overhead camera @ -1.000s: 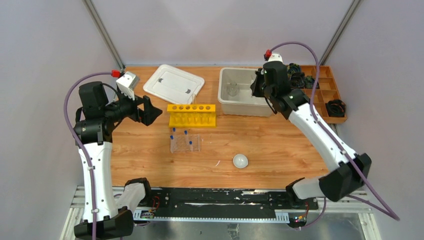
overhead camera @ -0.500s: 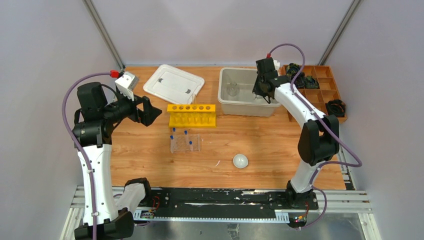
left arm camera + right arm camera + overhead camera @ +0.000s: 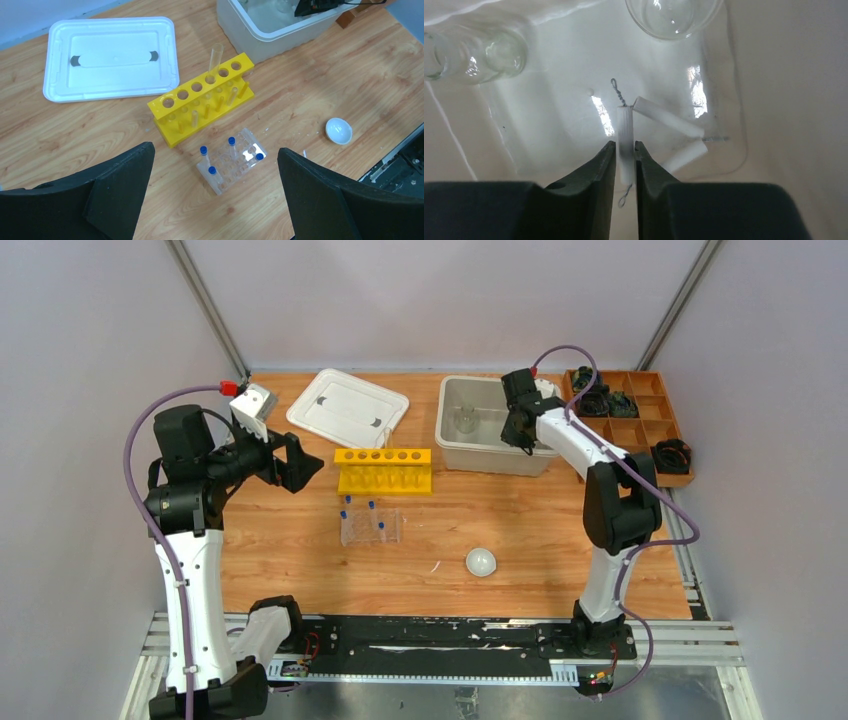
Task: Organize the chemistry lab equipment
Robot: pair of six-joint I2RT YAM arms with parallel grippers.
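Where the right arm reaches: into the grey-white bin (image 3: 490, 458) at 1 o'clock on the table (image 3: 560, 530), its walls on all sides of the right gripper (image 3: 625, 146).
Right gripper: fingers narrow, one on each side of one leg of the white triangle (image 3: 666, 117); whether they press it or stand a hair off, I cannot tell.
White triangle: one, lying on the bin floor.
Near it in the bin: two glass vessels, a bottle (image 3: 474, 55) at 10 o'clock of the triangle and a round one (image 3: 674, 15) at 12 o'clock.
Left gripper (image 3: 305, 462): spread wide, holding nothing, hanging over the 9 o'clock side.
Yellow rack (image 3: 205, 102): one, mid-table, six holes, one clear tube (image 3: 216, 56) standing in it.
Clear rack (image 3: 235, 162): one, just at 6 o'clock of the yellow rack.
Blue-capped tubes (image 3: 203, 150): four, upright in the clear rack.
White dish (image 3: 481, 562): one, at 5 o'clock, well apart from the racks.
White lid (image 3: 347, 408): one, flat at 11 o'clock.
Wooden tray (image 3: 660, 425): one, at 2 o'clock beside the bin, black parts in some compartments.
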